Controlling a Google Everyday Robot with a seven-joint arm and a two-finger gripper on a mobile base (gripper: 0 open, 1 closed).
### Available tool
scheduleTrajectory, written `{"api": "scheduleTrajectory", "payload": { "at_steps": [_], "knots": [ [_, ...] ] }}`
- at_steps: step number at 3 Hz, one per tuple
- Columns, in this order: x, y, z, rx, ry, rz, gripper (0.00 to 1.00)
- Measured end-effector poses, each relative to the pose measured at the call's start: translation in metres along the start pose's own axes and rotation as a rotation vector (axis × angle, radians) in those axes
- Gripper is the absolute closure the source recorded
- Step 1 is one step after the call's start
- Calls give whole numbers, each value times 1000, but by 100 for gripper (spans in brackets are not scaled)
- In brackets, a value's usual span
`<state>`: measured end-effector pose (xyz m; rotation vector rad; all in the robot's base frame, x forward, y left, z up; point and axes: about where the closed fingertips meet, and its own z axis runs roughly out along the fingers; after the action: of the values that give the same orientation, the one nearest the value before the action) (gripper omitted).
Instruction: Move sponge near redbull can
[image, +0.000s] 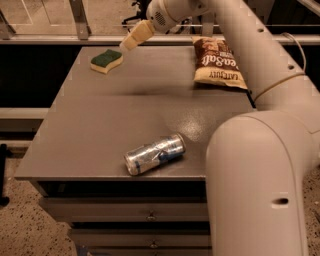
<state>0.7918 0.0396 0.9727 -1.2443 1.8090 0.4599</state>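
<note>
The sponge (106, 60), dark green on top with a pale yellow body, lies at the far left corner of the grey table (100, 125). The redbull can (154, 153), silver and blue, lies on its side near the table's front edge. My gripper (130, 41) reaches over the far edge of the table, just to the right of and above the sponge, apart from it. My white arm stretches from the lower right across the table to the gripper.
A brown-and-yellow chip bag (216, 62) lies at the table's far right. Drawers (150, 216) sit under the table front. A railing and glass panels stand behind the table.
</note>
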Motion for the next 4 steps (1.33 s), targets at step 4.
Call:
{"api": "scheduleTrajectory", "payload": {
  "at_steps": [4],
  "knots": [
    [4,34,143,55,259,238,0]
  ]
}}
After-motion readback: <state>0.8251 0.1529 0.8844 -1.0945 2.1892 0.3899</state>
